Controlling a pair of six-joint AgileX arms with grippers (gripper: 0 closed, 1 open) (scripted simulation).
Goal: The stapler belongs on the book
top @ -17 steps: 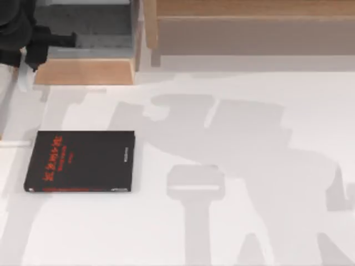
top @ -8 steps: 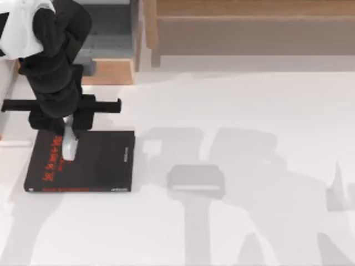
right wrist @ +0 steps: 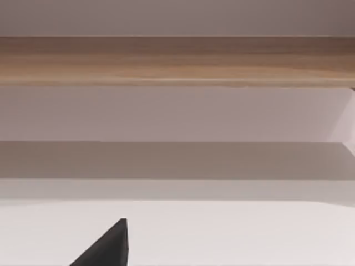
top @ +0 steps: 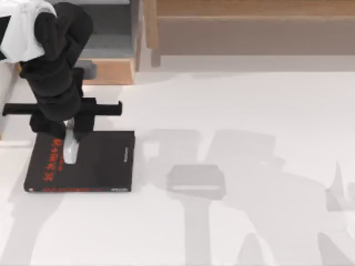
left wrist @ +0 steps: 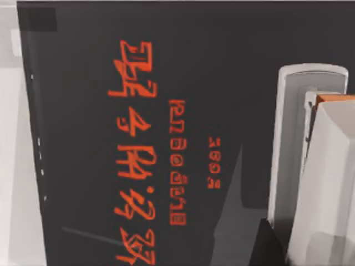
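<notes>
A matt black cover is seen on the book (top: 94,163); smooth pale plastic is suggested by the stapler (top: 70,148).

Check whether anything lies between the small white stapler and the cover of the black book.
Nothing visible does. The left gripper holds the small white stapler over the flat black book with red characters, above bare cover beside the lettering, as the left wrist view shows.

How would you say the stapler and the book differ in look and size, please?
The stapler is light grey and plain; the book is black with red characters on its cover. The stapler is small and narrow, while the book is broad and flat. The stapler is over the book's cover beneath the left gripper, while the book lies on the table.
</notes>
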